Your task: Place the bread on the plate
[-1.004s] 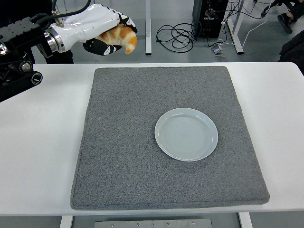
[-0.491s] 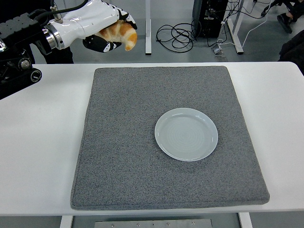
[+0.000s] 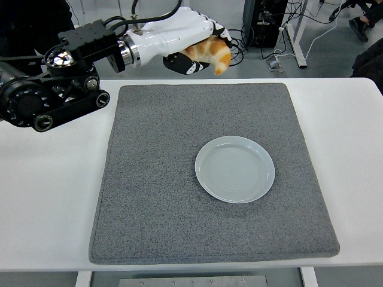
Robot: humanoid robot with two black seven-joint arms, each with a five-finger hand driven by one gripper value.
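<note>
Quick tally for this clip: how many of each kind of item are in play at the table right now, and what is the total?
Bread (croissant): 1, held in the left hand, in the air near the far edge of the mat
Plate: 1, pale, nothing on it
Grey mat: 1, under the plate
Total: 3

I'm working in a lab: white table (image 3: 48, 197), grey mat (image 3: 179, 227), loose cables (image 3: 239, 42) and a computer tower (image 3: 263, 21) on the bare floor behind.
</note>
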